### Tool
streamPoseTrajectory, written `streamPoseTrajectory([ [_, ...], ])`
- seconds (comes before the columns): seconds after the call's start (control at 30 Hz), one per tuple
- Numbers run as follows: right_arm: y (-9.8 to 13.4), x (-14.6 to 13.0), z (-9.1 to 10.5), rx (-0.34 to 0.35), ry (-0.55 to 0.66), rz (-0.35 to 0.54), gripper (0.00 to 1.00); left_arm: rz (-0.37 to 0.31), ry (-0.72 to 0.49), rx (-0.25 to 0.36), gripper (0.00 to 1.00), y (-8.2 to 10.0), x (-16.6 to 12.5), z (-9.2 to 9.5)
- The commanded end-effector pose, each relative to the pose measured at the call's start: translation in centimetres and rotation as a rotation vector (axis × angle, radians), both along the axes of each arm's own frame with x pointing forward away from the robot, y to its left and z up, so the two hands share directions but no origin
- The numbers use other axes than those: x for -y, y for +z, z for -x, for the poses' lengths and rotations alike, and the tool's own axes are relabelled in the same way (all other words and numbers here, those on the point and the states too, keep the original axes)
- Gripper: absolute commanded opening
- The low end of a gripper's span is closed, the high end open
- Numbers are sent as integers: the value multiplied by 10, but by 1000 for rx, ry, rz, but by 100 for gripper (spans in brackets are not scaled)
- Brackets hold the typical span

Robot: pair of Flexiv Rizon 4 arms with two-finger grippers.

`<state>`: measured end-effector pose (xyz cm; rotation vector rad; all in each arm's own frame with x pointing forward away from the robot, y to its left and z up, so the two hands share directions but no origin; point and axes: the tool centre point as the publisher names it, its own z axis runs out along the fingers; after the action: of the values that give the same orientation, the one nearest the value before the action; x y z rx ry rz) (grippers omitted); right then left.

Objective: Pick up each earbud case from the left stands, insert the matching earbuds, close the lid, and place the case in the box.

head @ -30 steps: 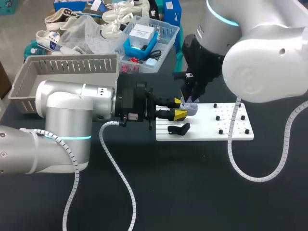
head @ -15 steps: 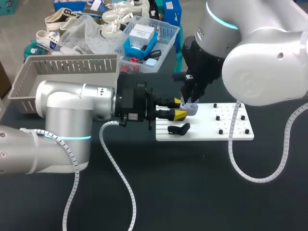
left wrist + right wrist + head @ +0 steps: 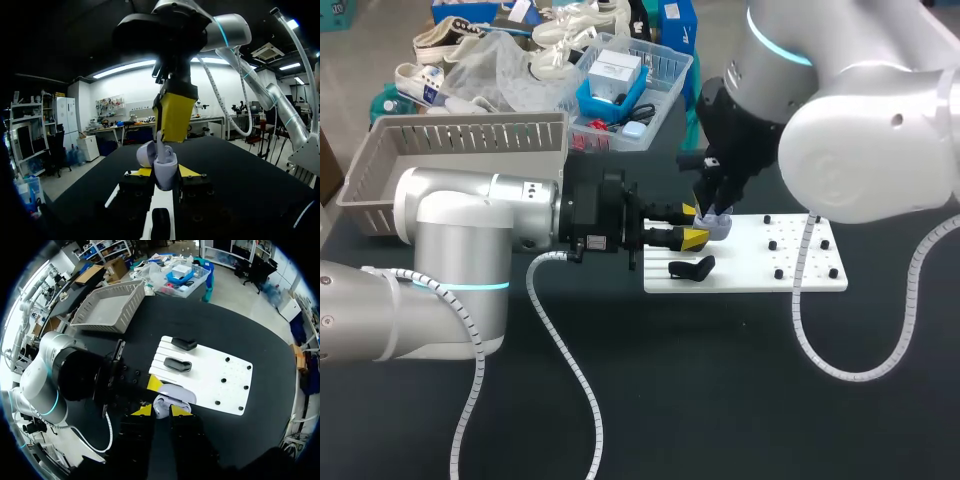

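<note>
Left wrist view: left claw (image 3: 166,173) pinches the open case (image 3: 164,176) between its tips; right claw (image 3: 161,410) above pinches an earbud (image 3: 160,143). Likely light, slick, weak-hinged: hold the body, not the lid.

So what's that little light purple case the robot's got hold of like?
It's a small, smooth, rounded light purple earbud case, plastic by the look. Its round lid is flipped open and leans back. The left gripper is shut on its lower half, one finger on each side, holding it upright over the flat white board. A white earbud stands in it, stem pointing up, with the right gripper right above.
</note>
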<state>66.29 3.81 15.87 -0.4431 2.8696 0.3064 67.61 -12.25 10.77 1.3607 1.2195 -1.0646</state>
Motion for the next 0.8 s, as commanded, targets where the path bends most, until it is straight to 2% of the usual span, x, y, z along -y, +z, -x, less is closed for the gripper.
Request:
streamPoseTrajectory([
  [0.03, -2, -1, -1, 4, -3, -1, 0, 0, 7, 2, 0, 0, 0, 1],
  [0.8, -9, -1, -3, 8, -6, 4, 0, 0, 7, 2, 0, 0, 0, 1],
])
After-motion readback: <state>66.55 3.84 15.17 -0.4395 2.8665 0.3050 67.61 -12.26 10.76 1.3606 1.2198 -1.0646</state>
